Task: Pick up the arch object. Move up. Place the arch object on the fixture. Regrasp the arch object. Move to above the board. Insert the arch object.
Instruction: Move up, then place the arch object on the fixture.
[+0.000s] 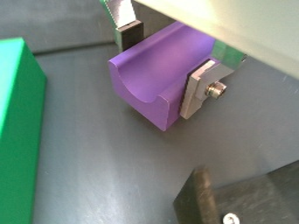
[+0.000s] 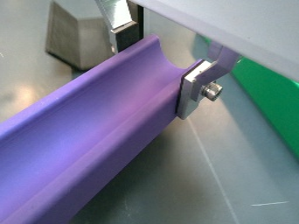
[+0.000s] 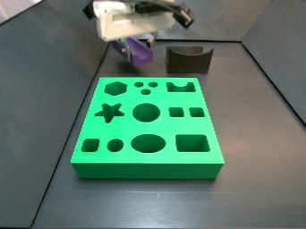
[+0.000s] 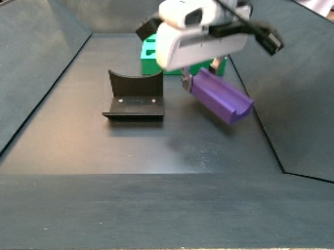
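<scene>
The purple arch object [image 1: 152, 83] is held up above the dark floor with its groove facing up. My gripper [image 1: 166, 61] straddles it near one end, with a pad against each long side, so it is shut on the piece. Both wrist views show this; the gripper [image 2: 160, 61] grips the far end of the arch object [image 2: 82, 140]. In the side views the gripper [image 4: 206, 73] is over the arch object [image 4: 225, 102], beside the fixture [image 4: 133, 98]. The fixture [image 3: 188, 59] stands behind the green board [image 3: 149, 125], to the right of the arch object [image 3: 141, 54].
The board's edge [image 1: 17, 131] is close beside the piece. The fixture [image 1: 239, 201] stands near it on the other side. Dark walls [image 4: 53, 78] enclose the floor.
</scene>
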